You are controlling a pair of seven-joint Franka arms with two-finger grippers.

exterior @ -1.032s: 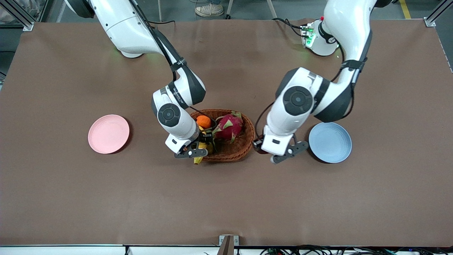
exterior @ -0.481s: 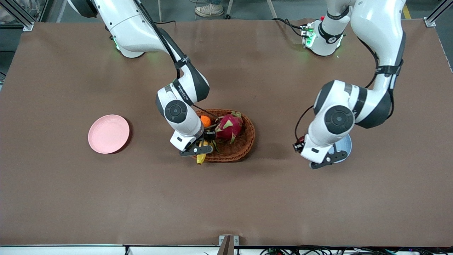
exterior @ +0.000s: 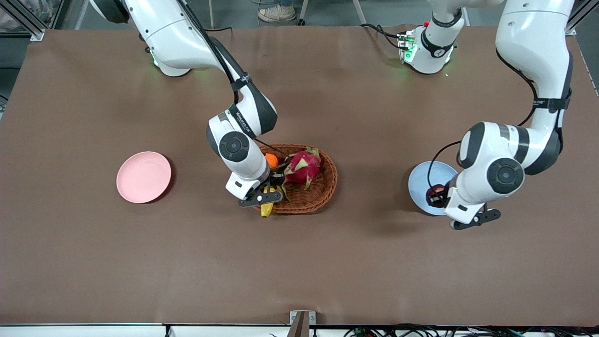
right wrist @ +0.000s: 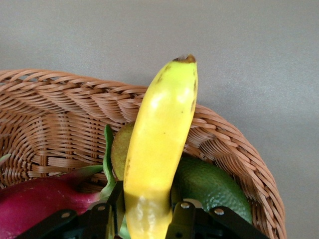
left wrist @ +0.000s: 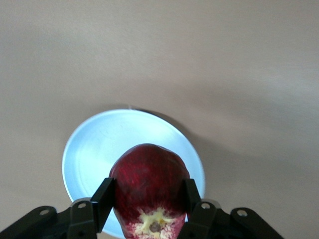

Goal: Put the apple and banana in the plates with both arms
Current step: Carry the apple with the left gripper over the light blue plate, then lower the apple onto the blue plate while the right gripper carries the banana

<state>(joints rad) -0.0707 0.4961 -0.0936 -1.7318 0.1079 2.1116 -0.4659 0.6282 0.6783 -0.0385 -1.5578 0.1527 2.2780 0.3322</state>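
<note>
A wide table (exterior: 140, 262) under a brown cover fills the front view. Above its top edge lies grey floor (exterior: 327, 11) (with a pale shoe (exterior: 277, 12)); metal frame posts (exterior: 25, 21) stand at the corners.

Dark-red apple (left wrist: 149, 184) streaked finely, pale cream patch around the stem. Light blue plate (left wrist: 107, 144), pale pink plate (exterior: 143, 177). Yellow banana (right wrist: 159, 144) with dark brown tip and faint brown flecks. Tan-brown woven wicker basket (right wrist: 60, 117). Magenta dragon fruit (exterior: 303, 167) with green scales. Bright orange (exterior: 271, 160). Plain brown table (exterior: 299, 262).

A robotics lab: aluminium frame posts (exterior: 28, 23) (cables (exterior: 421, 330) along the edge).
</note>
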